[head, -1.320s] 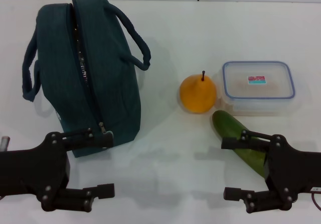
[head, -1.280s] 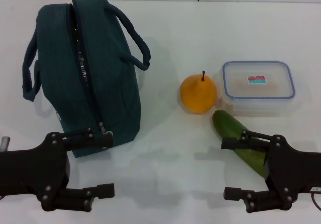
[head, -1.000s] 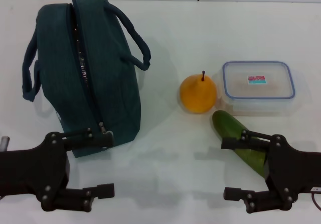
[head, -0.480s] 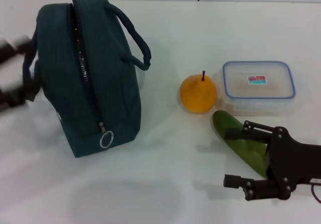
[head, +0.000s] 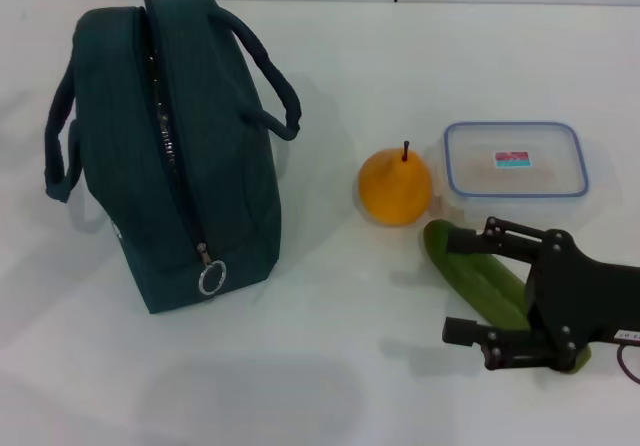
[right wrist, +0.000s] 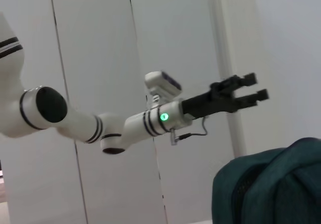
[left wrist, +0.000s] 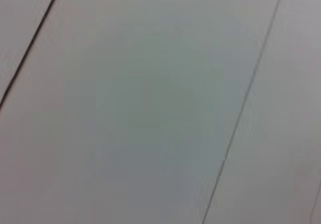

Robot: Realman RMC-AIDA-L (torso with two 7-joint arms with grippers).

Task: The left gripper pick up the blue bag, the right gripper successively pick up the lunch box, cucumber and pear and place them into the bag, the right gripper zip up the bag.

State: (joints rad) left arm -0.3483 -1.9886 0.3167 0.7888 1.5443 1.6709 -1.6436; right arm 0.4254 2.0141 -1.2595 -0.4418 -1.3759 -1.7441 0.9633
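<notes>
Quick count. One blue bag (head: 175, 146), with two loop handles on it and one ring pull on its zipper. One pear (head: 396, 186). One cucumber (head: 490, 284). One lunch box (head: 516, 168), carrying one small label on its lid. All four sit on one white table (head: 330, 366). Two grippers of mine show: my right gripper (head: 465, 286) in the head view, my left gripper (right wrist: 258, 87) only in the right wrist view. Each has two fingers.

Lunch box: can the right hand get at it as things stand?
Probably yes. The right hand, open, sits over the cucumber; the lunch box lies just beyond, lid up and closed, with the pear off to its side.
</notes>
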